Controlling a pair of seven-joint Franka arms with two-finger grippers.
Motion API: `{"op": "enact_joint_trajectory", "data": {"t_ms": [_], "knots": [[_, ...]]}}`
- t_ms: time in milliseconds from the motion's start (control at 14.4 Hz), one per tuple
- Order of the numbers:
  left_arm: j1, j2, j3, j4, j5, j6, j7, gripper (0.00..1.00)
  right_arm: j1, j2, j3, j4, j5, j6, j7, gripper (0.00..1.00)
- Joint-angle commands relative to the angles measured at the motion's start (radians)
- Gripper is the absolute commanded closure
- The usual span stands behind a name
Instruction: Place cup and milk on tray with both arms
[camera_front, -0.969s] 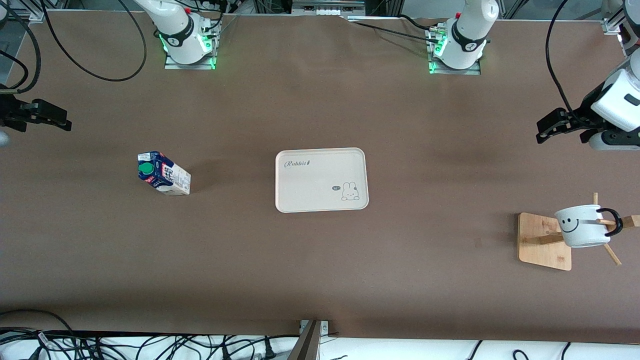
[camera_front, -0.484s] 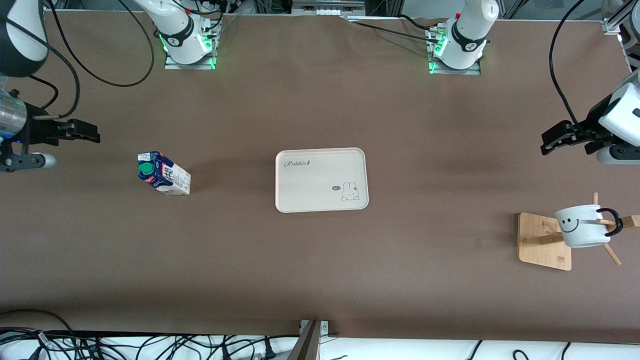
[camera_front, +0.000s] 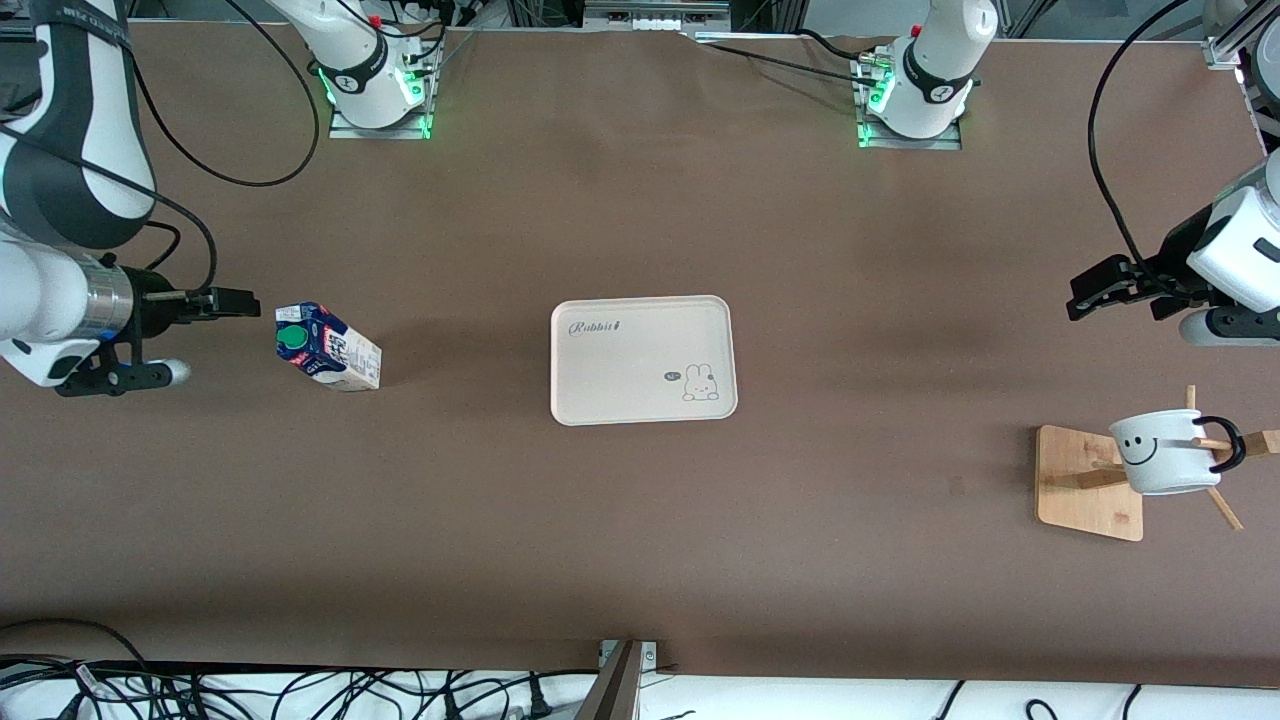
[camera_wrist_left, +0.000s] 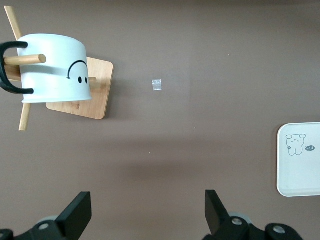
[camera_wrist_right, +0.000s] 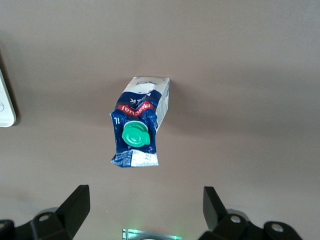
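Front view: the cream Rabbit tray (camera_front: 643, 360) lies bare mid-table. The milk carton (camera_front: 328, 347) stands at its nine o'clock, toward the right arm's end; the smiley mug (camera_front: 1166, 452) hangs on a peg of the wooden mug rack (camera_front: 1090, 482) at about four o'clock, toward the left arm's end. The right gripper (camera_front: 235, 299) hovers just beside the carton, the left gripper (camera_front: 1095, 285) over bare table near the rack.

Left wrist view: both fingers (camera_wrist_left: 77, 214) stand wide apart and empty, with the mug at eleven o'clock. A good pickup would probably close across the mug's wall and slide it off along the peg, not straight up.

Right wrist view: the fingers (camera_wrist_right: 75, 203) are spread and empty, the green cap (camera_wrist_right: 135, 134) centred between them. Grasping the flat sides below the cap seems safest.
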Motion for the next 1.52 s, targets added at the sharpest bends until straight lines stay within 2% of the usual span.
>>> {"op": "enact_joint_trajectory", "data": {"t_ms": [0,208,484,830,1107,1246,1453], "knots": [[0.002,0.026,0.003,0.047,-0.017,-0.028,0.002,0.00,0.023,0.038,-0.001,0.015,0.003,0.033,-0.011,0.00],[-0.001,0.072,0.003,0.072,-0.017,-0.028,-0.001,0.00,0.036,0.073,-0.001,0.013,0.001,0.060,-0.011,0.00],[0.028,0.175,0.004,0.158,-0.030,-0.026,-0.010,0.00,0.059,0.101,-0.001,0.012,-0.021,0.077,-0.012,0.00],[0.032,0.172,0.004,0.123,-0.007,0.058,-0.064,0.00,0.060,0.121,-0.001,-0.005,-0.022,0.067,-0.011,0.00],[0.029,0.111,-0.006,0.026,0.044,0.123,-0.156,0.00,0.054,0.121,-0.006,-0.044,-0.025,0.062,-0.012,0.00],[0.023,0.047,-0.011,-0.076,0.071,0.188,-0.228,0.00,0.053,0.121,-0.007,-0.051,-0.025,0.036,-0.012,0.00],[0.026,-0.062,-0.011,-0.269,0.073,0.328,-0.233,0.00,0.054,0.121,-0.007,-0.056,-0.025,0.022,-0.012,0.00]]}}
